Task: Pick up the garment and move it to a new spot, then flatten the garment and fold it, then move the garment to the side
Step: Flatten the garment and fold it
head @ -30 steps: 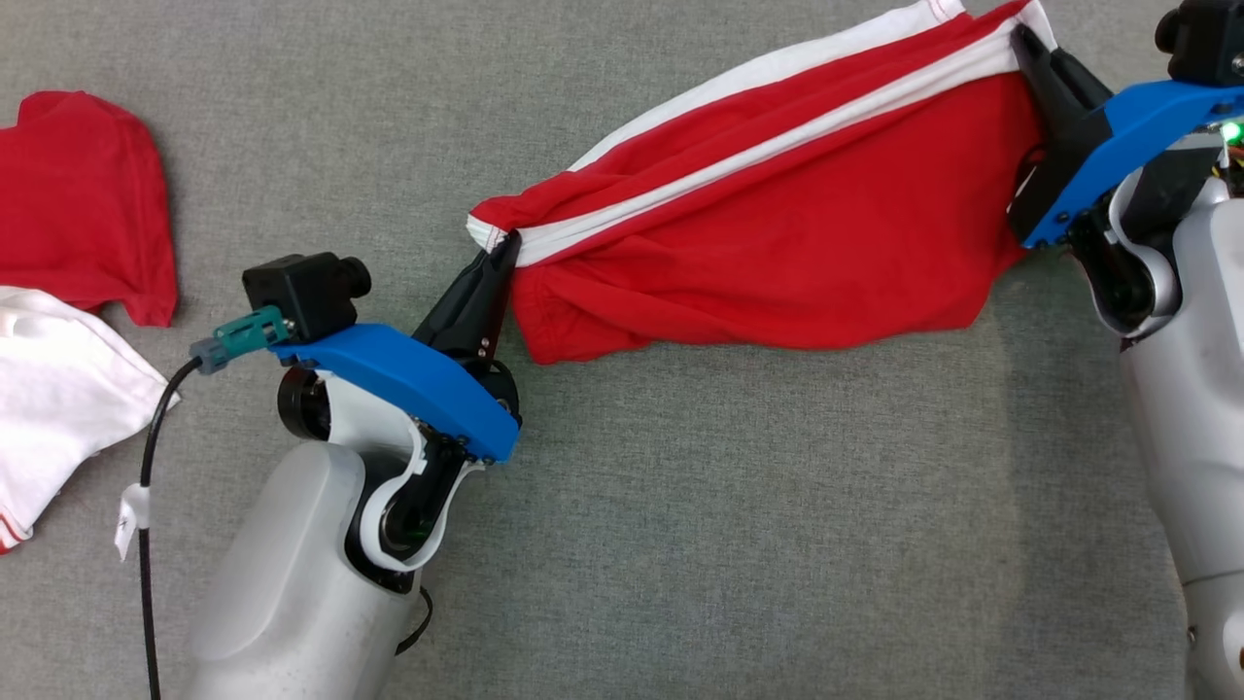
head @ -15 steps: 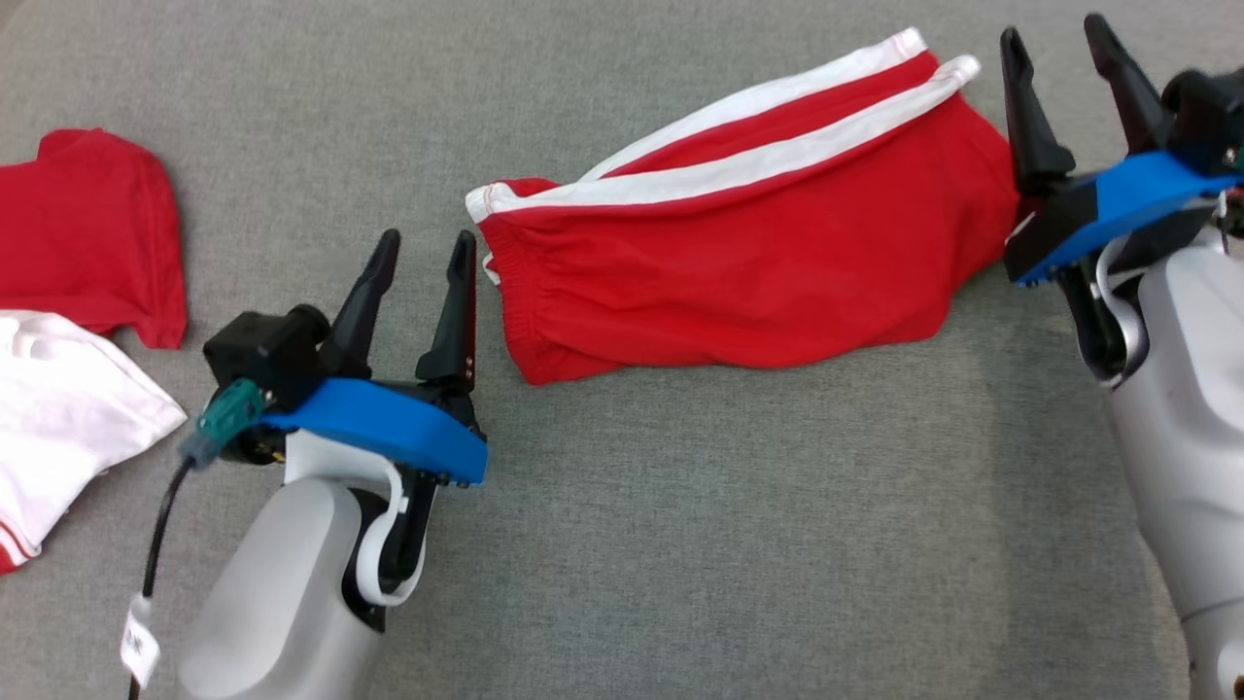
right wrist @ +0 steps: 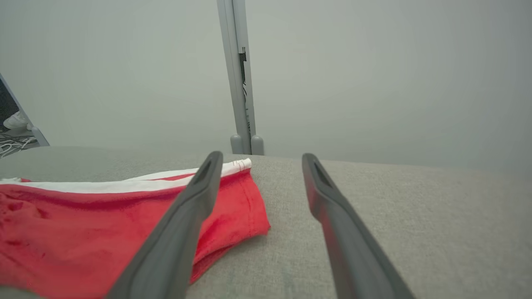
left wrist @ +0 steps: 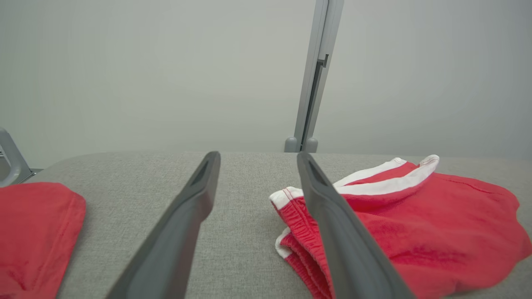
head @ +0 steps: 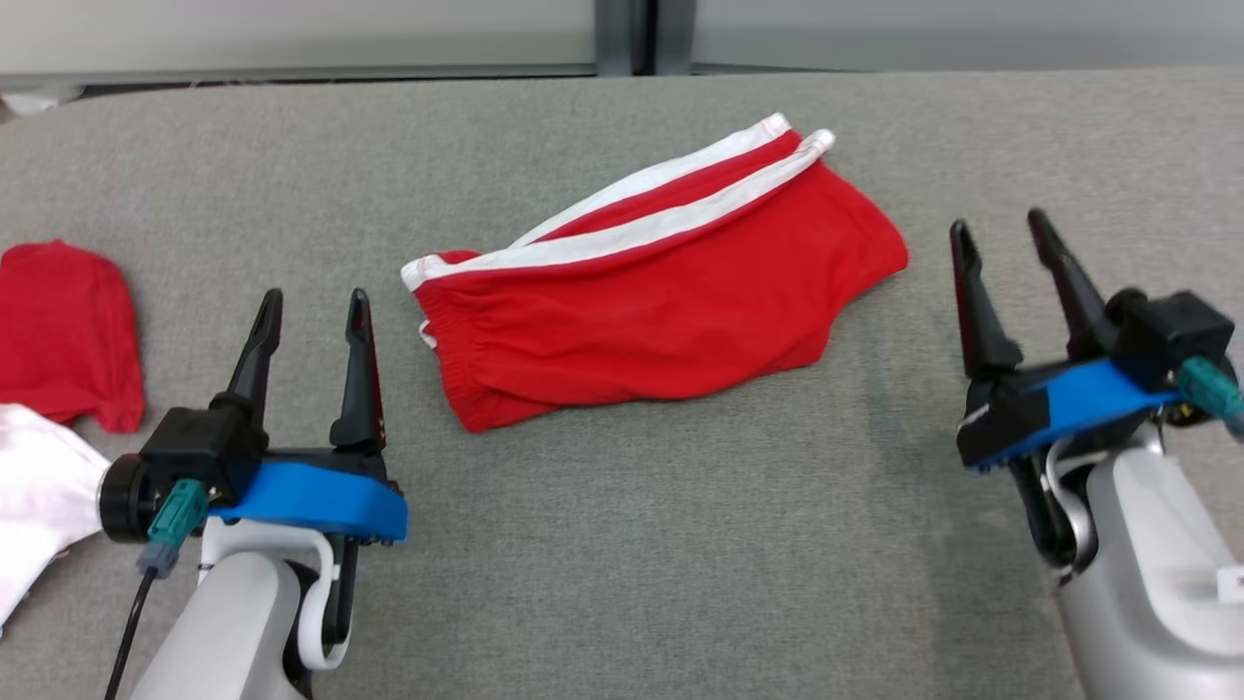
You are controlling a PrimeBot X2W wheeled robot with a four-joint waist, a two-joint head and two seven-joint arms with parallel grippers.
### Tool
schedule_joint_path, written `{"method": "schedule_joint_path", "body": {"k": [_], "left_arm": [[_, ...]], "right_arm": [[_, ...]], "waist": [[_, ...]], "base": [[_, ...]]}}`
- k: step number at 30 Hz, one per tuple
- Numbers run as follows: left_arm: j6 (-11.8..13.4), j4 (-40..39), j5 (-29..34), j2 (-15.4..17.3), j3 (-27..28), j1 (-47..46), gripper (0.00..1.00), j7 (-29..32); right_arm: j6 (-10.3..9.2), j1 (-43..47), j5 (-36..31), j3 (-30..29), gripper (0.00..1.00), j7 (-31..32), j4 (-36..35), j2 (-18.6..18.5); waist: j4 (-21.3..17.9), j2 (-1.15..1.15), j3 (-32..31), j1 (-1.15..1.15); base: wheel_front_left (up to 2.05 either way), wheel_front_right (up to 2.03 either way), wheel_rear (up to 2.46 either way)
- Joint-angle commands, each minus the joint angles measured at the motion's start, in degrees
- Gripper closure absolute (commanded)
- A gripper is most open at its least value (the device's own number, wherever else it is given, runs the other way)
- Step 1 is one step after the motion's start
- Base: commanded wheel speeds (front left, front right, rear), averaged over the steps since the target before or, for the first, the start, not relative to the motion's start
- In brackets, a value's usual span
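Shorts [head: 661, 301] lie flat between left claw [head: 313, 303] and right claw [head: 1001, 226].

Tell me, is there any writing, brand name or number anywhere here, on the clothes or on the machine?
No text can be read anywhere.
Small white label on the right arm: too small to read.
Red shorts: white stripes, no print or logo visible.
Red cloth and white cloth at the left: nothing printed that shows.

Red cloth [head: 63, 331] beside white cloth [head: 39, 496]
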Motion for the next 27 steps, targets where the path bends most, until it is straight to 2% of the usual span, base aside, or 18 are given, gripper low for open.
{"method": "schedule_joint_path", "body": {"k": [1, 13, 27], "left_arm": [[0.41, 0.10, 0.29, 0.65, 0.46, 1.17, 0.00, -0.27], [1.66, -0.06, -0.38, 2.62, 1.57, 4.65, 0.00, -0.01], [2.21, -0.10, -1.02, 2.56, 0.89, 5.42, 0.00, 0.57]], "right_arm": [[0.00, 2.23, -0.28, -0.23, 0.00, 0.74, -1.35, 0.52], [0.00, 13.99, -0.71, -2.93, 0.00, 5.80, -13.11, 3.17], [0.00, 16.23, -0.81, -3.94, 0.00, 8.19, -16.37, 3.67]], "waist": [[-1.69, 0.01, -1.63, 0.01], [-4.97, 0.01, -3.73, 0.01], [-4.94, 0.01, -4.40, 0.01]], "base": [[0.00, 0.00, 0.00], [0.00, 0.00, 0.00], [0.00, 0.00, 0.00]]}}
